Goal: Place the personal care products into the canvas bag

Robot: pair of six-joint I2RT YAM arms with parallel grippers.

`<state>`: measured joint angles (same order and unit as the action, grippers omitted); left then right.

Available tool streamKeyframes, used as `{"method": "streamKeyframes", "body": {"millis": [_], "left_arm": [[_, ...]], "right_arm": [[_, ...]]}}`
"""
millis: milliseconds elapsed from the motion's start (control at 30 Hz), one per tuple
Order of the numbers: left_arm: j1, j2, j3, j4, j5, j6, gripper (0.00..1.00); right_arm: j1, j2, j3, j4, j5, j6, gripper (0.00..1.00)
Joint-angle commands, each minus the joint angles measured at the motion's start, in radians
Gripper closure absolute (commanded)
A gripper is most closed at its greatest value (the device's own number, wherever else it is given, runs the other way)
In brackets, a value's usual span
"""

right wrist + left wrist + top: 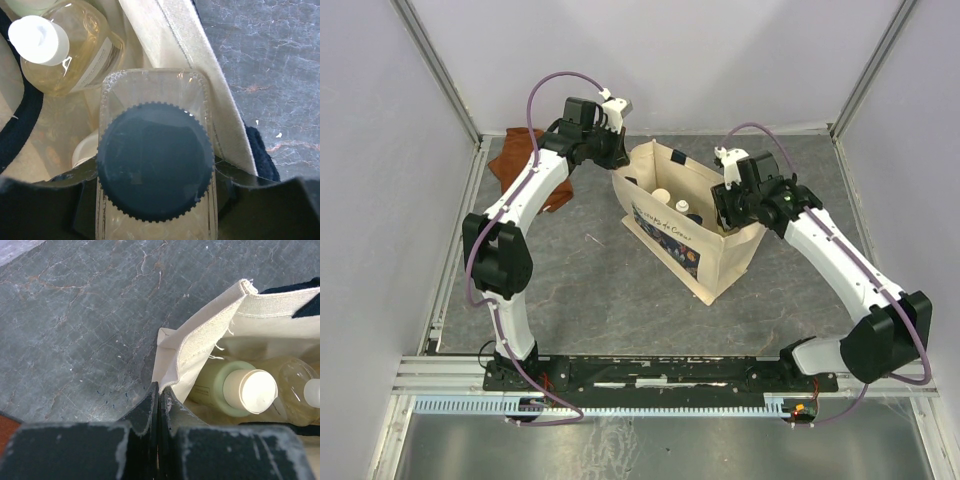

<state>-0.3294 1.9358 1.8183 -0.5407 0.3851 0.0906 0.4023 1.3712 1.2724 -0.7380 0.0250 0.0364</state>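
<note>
Clear square bottle [152, 167], clamped by right gripper [155, 200], could snag the canvas bag [720, 265] toward the far edge if left gripper [158, 396] loses its rim pinch

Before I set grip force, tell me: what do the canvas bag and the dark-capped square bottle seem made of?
The canvas bag: woven cream cloth, matte; weave and frayed threads show at the rim. The clear square bottle: glossy see-through plastic, probably; dark cap ridged, likely plastic.
</note>
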Motion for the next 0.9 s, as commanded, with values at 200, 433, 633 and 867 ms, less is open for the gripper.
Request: {"method": "streamKeyframes", "body": {"millis": [200,433,633,867], "left_arm": [[0.024,-0.063,0.03,0.008,-0.06,0.0,0.97],[0.023,-0.063,0.027,0.004,-0.062,0.003,0.97],[0.024,-0.063,0.026,0.003,-0.06,0.003,0.97],[0.024,-0.063,0.023,0.003,-0.062,0.006,0.98]], "right_arm": [[-0.013,-0.088,-0.119,0.129,-0.05,0.002,0.8],[-0.014,-0.047,-0.164,0.102,-0.063,0.007,0.8],[-0.014,-0.021,-0.204,0.107,-0.093,0.027,0.8],[-0.012,-0.02,-0.274,0.103,-0.094,0.04,0.8]]}}
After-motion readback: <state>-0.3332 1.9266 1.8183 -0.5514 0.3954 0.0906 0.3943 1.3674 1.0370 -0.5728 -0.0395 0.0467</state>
